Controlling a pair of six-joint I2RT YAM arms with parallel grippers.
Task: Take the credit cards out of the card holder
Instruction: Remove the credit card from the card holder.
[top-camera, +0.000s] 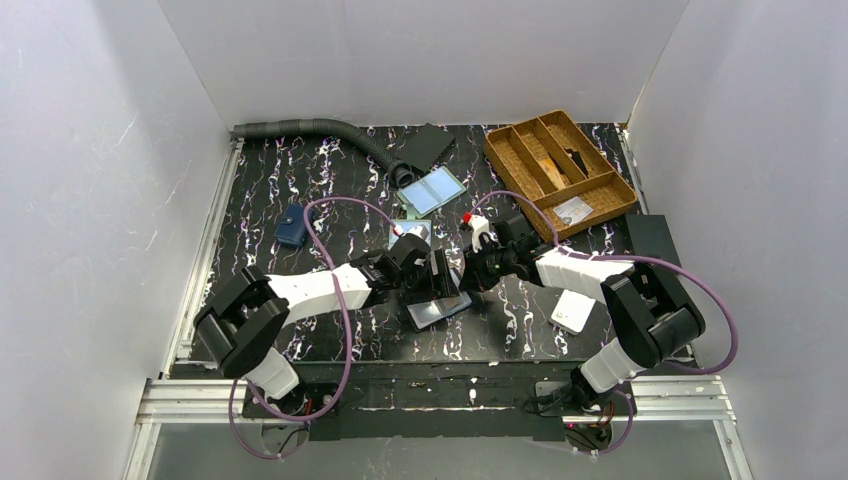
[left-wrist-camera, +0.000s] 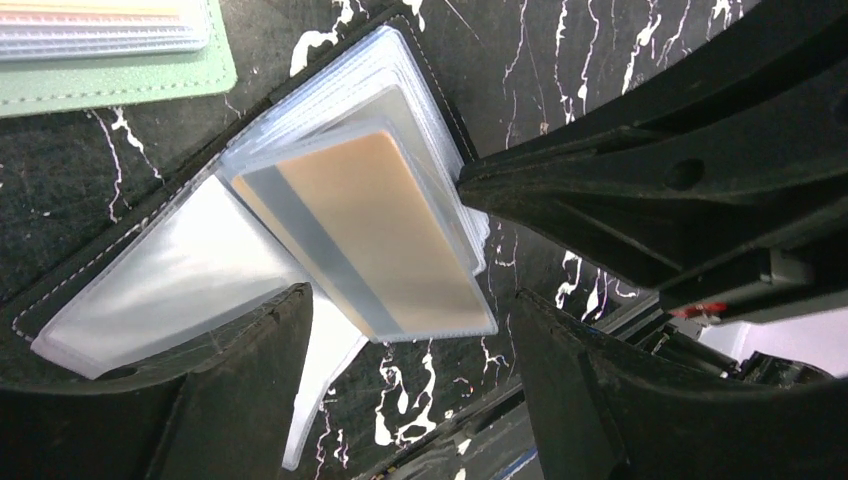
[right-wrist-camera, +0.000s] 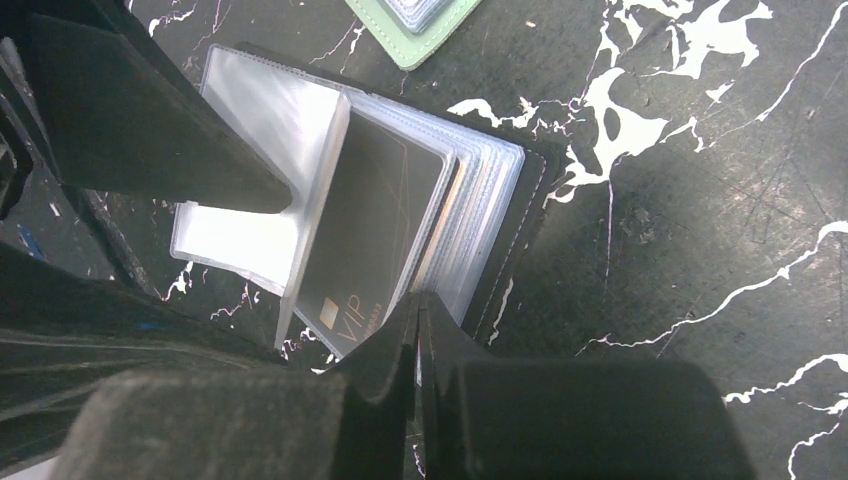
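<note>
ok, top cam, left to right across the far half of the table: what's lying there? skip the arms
navy wallet → bifold with pale blue panels → divided wooden tray. The grey hose is left out because it runs above the wallet's span.

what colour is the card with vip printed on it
The card is dark grey-black with gold lettering. It shows best in the right wrist view.

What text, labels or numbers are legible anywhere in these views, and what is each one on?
"VIP": on the dark card in the card holder, right wrist view.
Faint marks beside it: too small to read.
Orange card: stripe side showing, no text visible.
Top view: nothing legible.
</note>
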